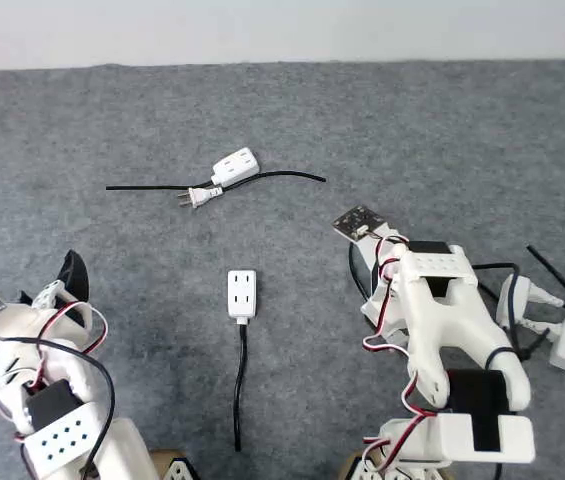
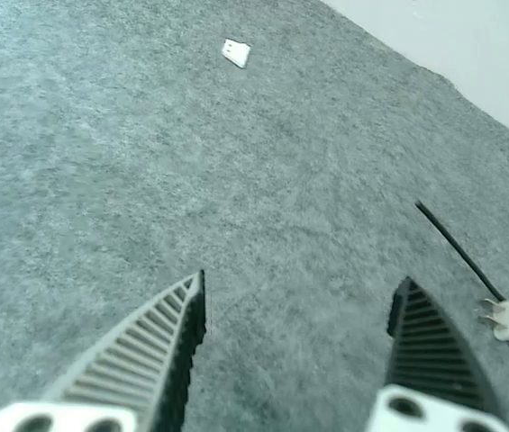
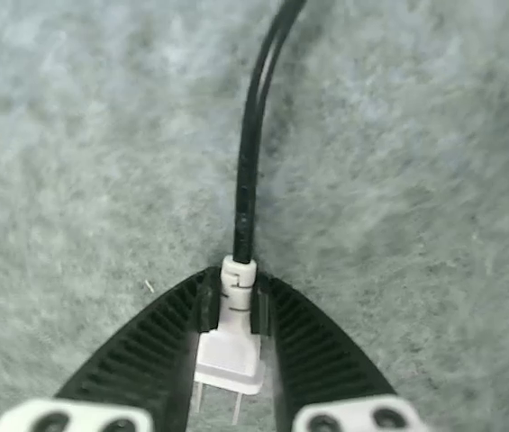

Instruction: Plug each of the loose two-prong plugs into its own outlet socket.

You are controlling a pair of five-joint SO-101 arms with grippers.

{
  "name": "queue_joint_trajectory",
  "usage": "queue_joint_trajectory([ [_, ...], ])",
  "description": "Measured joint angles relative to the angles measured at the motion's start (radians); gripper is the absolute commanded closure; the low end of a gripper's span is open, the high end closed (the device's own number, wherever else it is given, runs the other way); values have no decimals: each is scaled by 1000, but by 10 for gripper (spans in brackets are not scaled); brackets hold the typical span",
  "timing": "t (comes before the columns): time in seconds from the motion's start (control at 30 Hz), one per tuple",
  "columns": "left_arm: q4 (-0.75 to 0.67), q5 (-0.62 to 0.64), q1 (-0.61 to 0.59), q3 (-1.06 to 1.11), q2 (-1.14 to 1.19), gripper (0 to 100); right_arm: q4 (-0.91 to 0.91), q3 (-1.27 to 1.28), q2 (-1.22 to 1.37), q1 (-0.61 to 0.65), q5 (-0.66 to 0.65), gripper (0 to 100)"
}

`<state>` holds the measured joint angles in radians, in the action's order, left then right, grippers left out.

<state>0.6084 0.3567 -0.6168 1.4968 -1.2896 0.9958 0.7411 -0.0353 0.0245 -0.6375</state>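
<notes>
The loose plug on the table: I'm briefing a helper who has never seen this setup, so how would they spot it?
On the grey table, find the white outlet block farthest from the arms. The loose plug lies right beside its near edge, prongs pointing toward the left arm's side. It is far smaller than the block, and unlike the other plug, it sits in no gripper.

Setting: you are at a robotics lab bench, or something set up like one. A grey felt-like mat (image 1: 442,120) covers the table up to a plain pale wall (image 1: 282,30) at the far edge. The left arm (image 1: 47,400) and right arm (image 1: 452,320) are white printed parts with bare servo wiring (image 1: 390,262). An outlet block (image 1: 241,294) on a black cord (image 1: 240,390) lies loose on the mat.
</notes>
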Motion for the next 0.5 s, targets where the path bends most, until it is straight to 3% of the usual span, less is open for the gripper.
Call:
queue_joint_trajectory([
  [0.1,17,-14,48,0,0,691,32,0,-41,0,17,990],
  [0.3,143,-176,236,0,0,691,163,2,-358,74,98,990],
  [0.5,253,-203,419,0,0,691,287,2,-787,278,190,990],
])
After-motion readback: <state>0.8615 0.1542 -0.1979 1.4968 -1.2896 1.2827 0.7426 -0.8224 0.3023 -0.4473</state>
